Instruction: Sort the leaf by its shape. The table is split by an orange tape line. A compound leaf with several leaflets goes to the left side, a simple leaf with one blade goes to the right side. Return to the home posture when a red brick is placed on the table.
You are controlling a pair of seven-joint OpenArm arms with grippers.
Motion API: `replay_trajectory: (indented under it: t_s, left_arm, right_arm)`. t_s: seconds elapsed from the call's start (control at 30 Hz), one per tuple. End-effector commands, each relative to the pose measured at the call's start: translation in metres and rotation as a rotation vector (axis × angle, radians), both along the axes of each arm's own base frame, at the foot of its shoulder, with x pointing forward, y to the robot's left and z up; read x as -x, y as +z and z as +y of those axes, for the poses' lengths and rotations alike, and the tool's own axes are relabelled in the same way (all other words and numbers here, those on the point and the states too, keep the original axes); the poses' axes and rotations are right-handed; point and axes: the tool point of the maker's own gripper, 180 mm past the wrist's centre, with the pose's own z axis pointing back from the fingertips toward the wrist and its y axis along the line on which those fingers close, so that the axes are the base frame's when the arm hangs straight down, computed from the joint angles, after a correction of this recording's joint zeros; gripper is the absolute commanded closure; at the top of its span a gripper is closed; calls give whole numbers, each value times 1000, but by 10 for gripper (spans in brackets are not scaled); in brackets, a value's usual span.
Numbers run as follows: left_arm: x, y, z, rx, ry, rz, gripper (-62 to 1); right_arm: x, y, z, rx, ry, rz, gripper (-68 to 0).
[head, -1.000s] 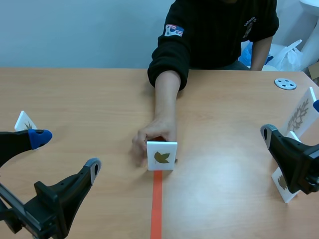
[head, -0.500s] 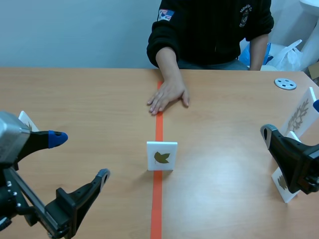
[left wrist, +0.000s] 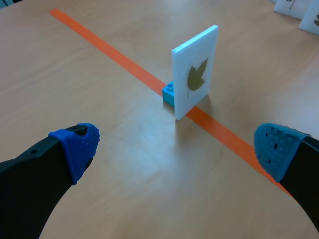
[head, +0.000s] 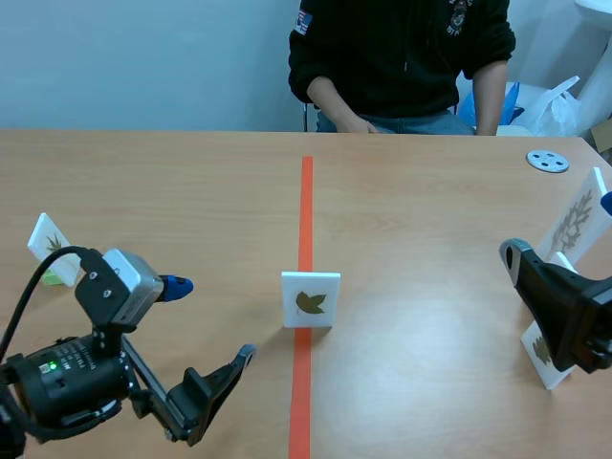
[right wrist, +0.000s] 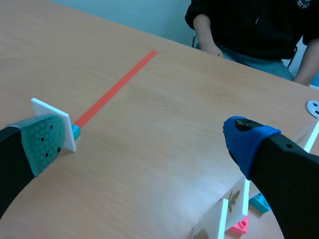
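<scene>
A leaf card (left wrist: 195, 93), stood on the tape line (left wrist: 109, 51) midway between the table's (left wrist: 60, 94) left and right edges, is faced by the wide-open, empty left gripper (left wrist: 177, 149) and, judged light, stiff and easily tipped, is best pinched across its side edges.

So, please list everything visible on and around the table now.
middle card: 1, white with brown leaf, upright on the tape line
brick: 1, blue, at that card's foot
left card: 1, white, table's left side
right cards: at least 2, white, table's right side
disc: 1, grey, far right
tape line: 1, orange, down the middle
person: 1, black top, across the table
left gripper: 1, black, open, facing the middle card
right gripper: 1, black, open, by the right cards
</scene>
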Motion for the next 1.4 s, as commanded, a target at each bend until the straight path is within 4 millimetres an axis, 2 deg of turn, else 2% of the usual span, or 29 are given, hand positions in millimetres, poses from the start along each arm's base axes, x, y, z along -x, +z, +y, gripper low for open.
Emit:
replay_trajectory:
  t_s: [0.0,0.27,0.47,0.73,1.0,1.07,1.23,1.37]
  left_arm:
    - [-10,12,-11,51,-3,-39,-623]
    - [-30,-8,-45,83,-38,-19,-623]
    - [-48,-20,-62,72,-7,-24,-623]
    - [-49,-23,-86,87,-46,-28,-623]
    - [-48,-22,-93,94,-51,-23,-622]
    - [-48,-22,-93,93,-53,-22,-571]
    - [-48,-23,-93,91,-52,-19,-382]
    - [-48,-23,-93,91,-52,-19,-272]
  right_arm:
    - [-4,7,-1,-3,-2,-29,-679]
    - [-4,7,-2,-6,-10,-30,-679]
    - [-3,5,-1,-19,-25,-29,-679]
    - [-3,5,-1,-19,-25,-29,-679]
    - [-3,5,-1,-19,-25,-29,-679]
    - [-3,5,-1,-19,-25,-29,-679]
    - [-3,5,-1,-19,-25,-29,-679]
    - [-3,5,-1,-19,-25,-29,-679]
